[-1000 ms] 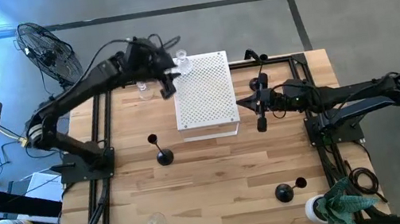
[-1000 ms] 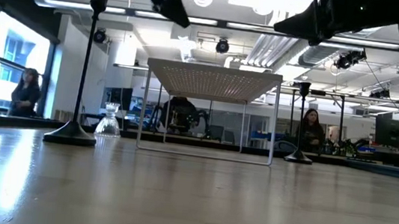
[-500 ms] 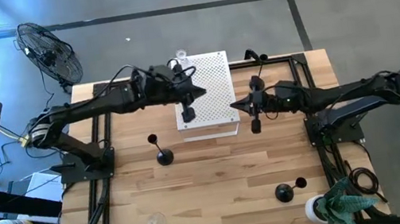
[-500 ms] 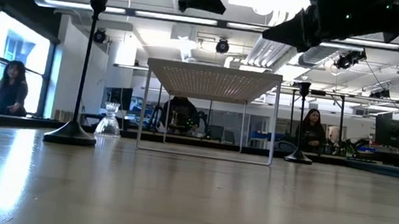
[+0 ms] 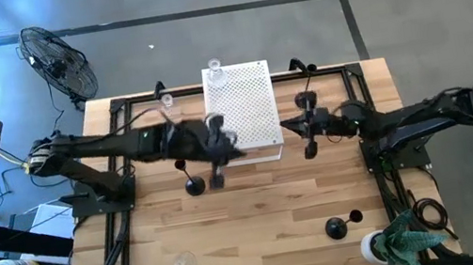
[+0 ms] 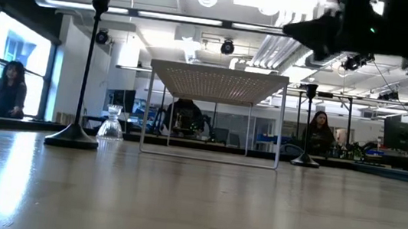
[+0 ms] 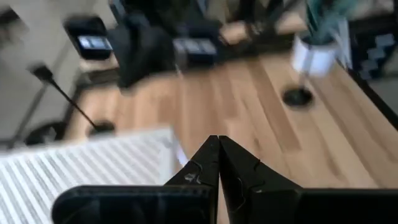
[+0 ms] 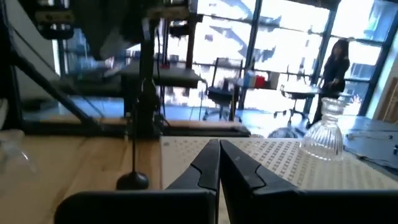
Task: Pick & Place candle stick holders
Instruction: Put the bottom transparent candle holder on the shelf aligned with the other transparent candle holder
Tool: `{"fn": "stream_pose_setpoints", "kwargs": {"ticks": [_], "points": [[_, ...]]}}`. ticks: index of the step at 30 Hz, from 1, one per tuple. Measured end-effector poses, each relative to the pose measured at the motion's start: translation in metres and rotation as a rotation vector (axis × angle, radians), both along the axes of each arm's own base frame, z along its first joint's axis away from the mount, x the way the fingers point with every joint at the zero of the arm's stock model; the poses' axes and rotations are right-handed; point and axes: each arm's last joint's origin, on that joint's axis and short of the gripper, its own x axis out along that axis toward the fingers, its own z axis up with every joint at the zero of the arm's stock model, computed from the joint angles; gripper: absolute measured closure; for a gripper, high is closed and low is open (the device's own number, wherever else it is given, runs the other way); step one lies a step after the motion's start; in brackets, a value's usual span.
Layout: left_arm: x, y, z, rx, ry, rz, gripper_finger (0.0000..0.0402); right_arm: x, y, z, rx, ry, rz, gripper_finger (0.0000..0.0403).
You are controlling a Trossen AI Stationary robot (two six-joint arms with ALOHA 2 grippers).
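While both pincers (image 5: 218, 179) (image 5: 310, 149) are pressed together, three black holders (image 5: 194, 185) and three glass holders (image 5: 213, 65) show.

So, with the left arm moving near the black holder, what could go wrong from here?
1. The left gripper, shut and empty, is close beside the tall black holder; its thin stem looks easy to tip.
2. The clear glass holder stands at the white perforated board's far edge; a bump might push it off.
3. The right gripper hovers by the board, so the arms could crowd each other.

A white perforated board (image 5: 245, 112) stands on the wooden table (image 5: 262, 233); a fan (image 5: 59, 63) sits beyond.
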Motion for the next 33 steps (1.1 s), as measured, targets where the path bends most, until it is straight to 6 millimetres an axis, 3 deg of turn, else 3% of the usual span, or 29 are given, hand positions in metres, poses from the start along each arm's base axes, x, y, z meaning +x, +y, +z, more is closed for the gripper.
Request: {"fn": "stream_pose_setpoints", "kwargs": {"ticks": [9, 16, 23, 28, 33], "points": [[-0.039, -0.062, -0.002, -0.143, 0.166, 0.028, 0.0401, -0.047, 0.008, -0.042, 0.081, -0.187, 0.009, 0.0403], [-0.074, -0.091, 0.000, -0.273, 0.367, 0.202, 0.0401, -0.044, 0.012, -0.041, 0.067, -0.168, 0.030, 0.0403], [-0.105, -0.102, -0.002, -0.366, 0.585, 0.333, 0.0401, -0.044, 0.014, -0.040, 0.044, -0.168, 0.037, 0.0403], [-0.110, -0.118, -0.008, -0.469, 0.745, 0.259, 0.0401, -0.044, 0.014, -0.040, 0.044, -0.167, 0.037, 0.0403], [-0.092, -0.143, -0.029, -0.475, 0.844, 0.201, 0.0400, -0.044, 0.014, -0.040, 0.043, -0.167, 0.037, 0.0403]]}}
